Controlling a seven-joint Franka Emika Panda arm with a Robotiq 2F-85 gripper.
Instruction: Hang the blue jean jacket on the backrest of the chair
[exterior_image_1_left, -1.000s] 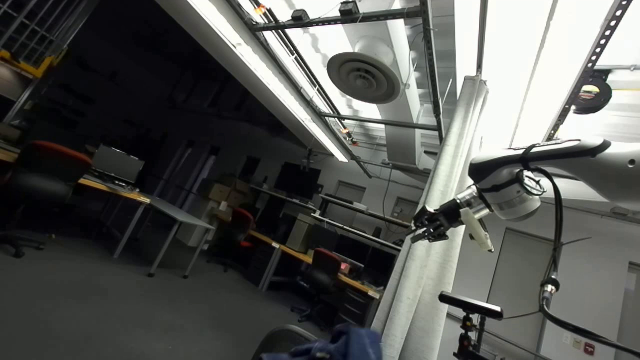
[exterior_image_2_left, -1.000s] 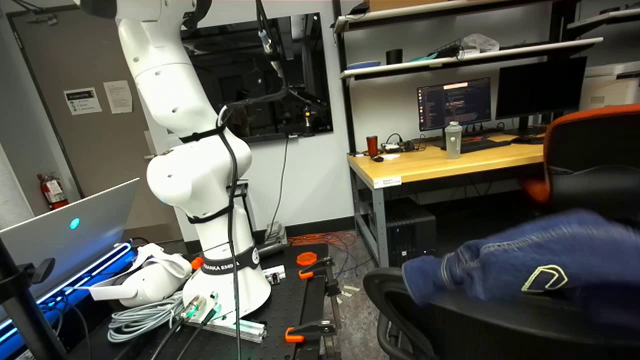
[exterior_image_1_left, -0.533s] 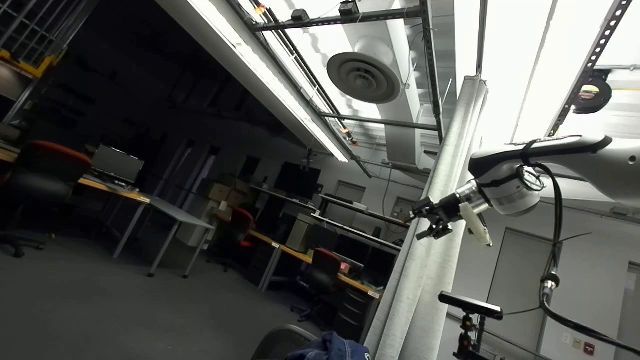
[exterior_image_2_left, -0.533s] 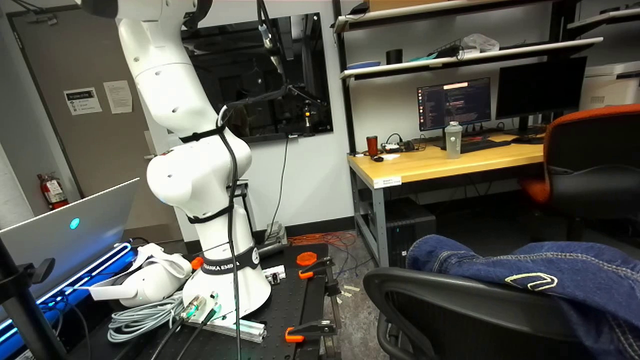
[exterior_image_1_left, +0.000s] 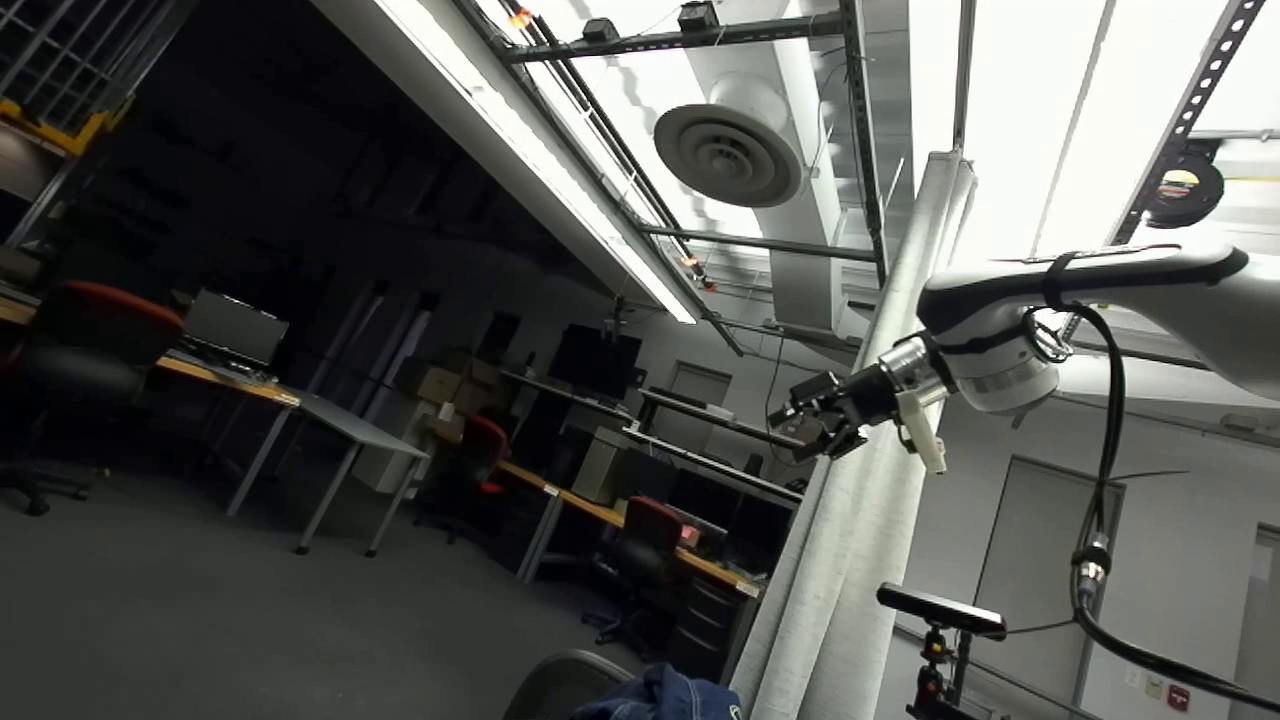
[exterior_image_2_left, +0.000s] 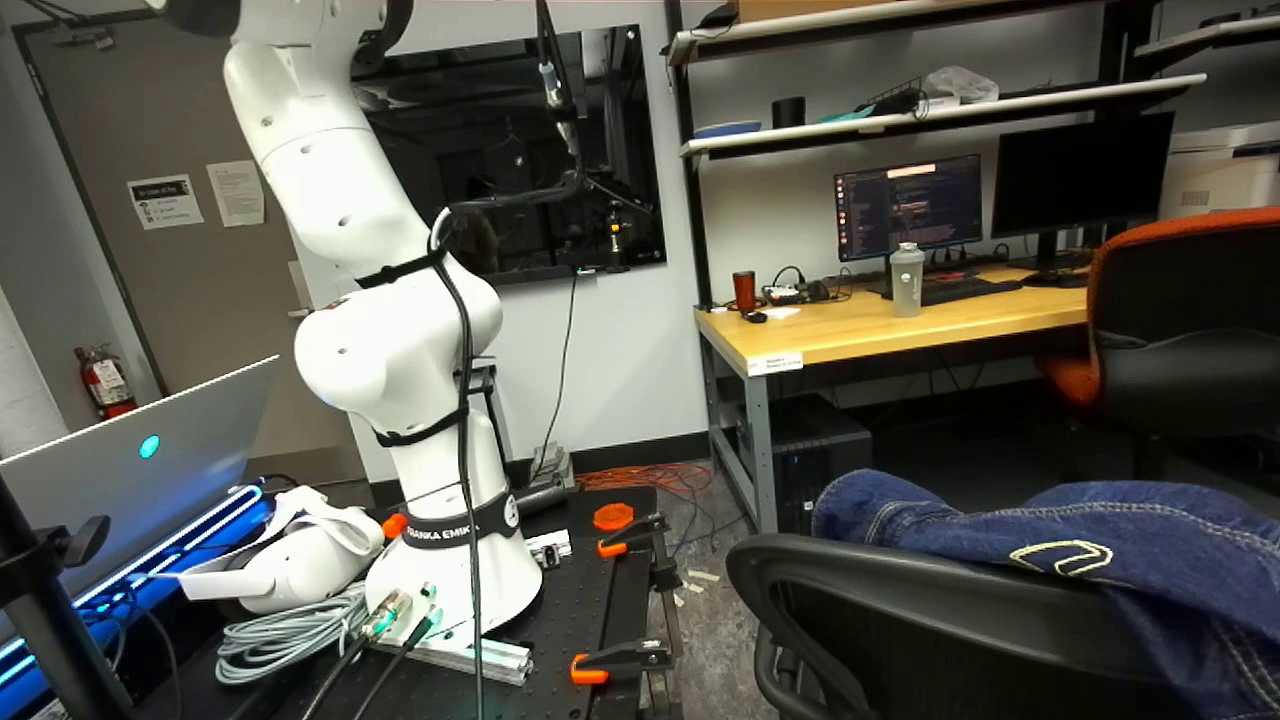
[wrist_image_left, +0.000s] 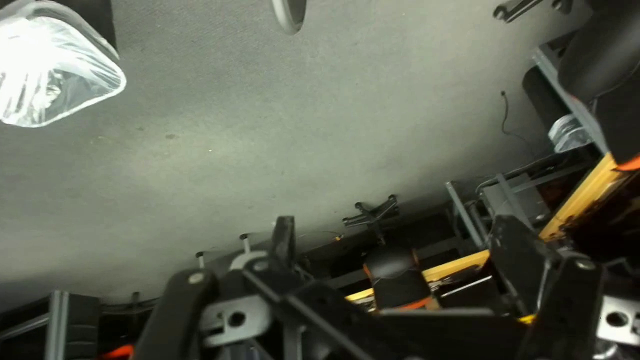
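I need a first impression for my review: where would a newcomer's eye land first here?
Probably the blue jean jacket, at the lower right of an exterior view, lying over the black chair's backrest. The white robot arm rises left of centre there. Right of centre in an exterior view, the open pincer hangs in mid-air, apart from the jacket.

Jacket (exterior_image_1_left: 662, 696) drapes the chair (exterior_image_1_left: 556, 684), gripper (exterior_image_1_left: 792, 438) well apart

In an exterior view: cam tilted, aimed up, ceiling (exterior_image_1_left: 1030, 120); in an exterior view: approx. level, past edge of surface (exterior_image_2_left: 575, 610), nr chair (exterior_image_2_left: 940, 620). Both share arm (exterior_image_2_left: 400, 350), jacket (exterior_image_2_left: 1150, 530). Wrist cam: inverted, facing floor (wrist_image_left: 280, 125).
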